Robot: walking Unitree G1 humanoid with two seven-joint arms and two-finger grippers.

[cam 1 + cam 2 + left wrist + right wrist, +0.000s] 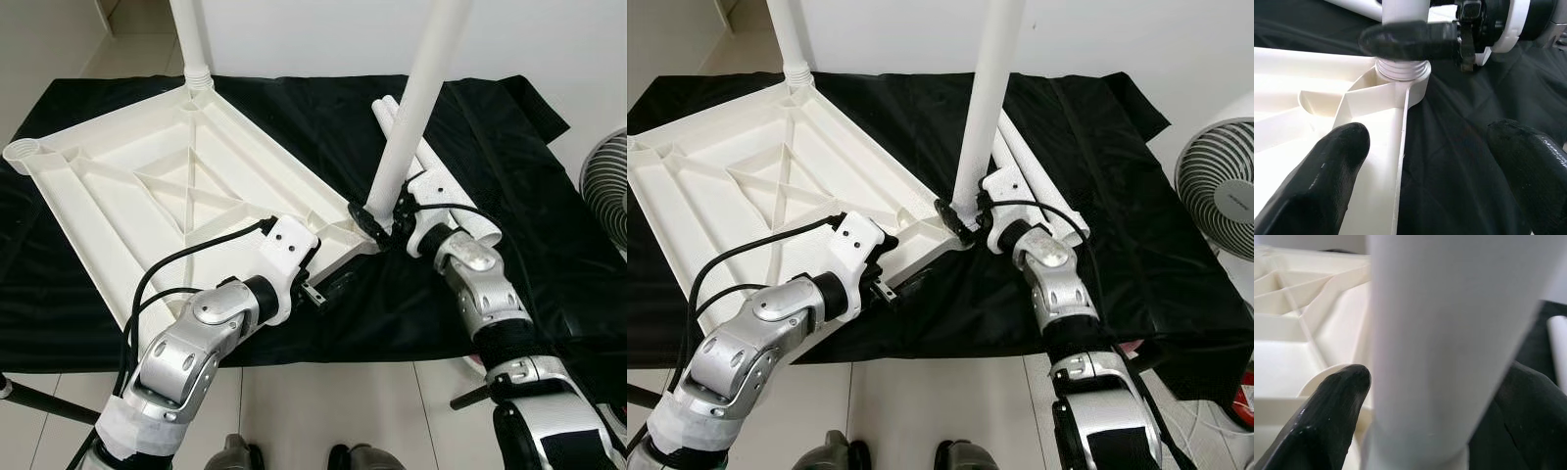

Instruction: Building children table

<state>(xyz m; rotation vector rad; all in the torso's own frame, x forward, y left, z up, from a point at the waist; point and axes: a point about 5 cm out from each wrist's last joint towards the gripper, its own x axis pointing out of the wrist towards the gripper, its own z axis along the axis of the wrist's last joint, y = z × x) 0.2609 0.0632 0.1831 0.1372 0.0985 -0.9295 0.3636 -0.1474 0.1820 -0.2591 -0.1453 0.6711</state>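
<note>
A white ribbed tabletop [127, 186] lies upside down on a black cloth [294, 108]. One white leg [191, 39] stands upright in its far corner. A second white leg [416, 108] stands tilted at the near right corner socket [1403, 71], its threaded end in the socket. My right gripper [377, 220] is open around this leg just above the socket, a finger [1327, 416] on each side. My left gripper [328, 289] is open at the tabletop's near edge, straddling the rim: one finger [1327, 176] over the plastic, the other over the cloth.
Spare white legs [456, 196] lie on the cloth behind my right gripper. A standing fan [1220, 196] is at the far right. An open corner socket [24, 152] shows at the tabletop's left. Tiled floor [333, 401] lies in front of the cloth.
</note>
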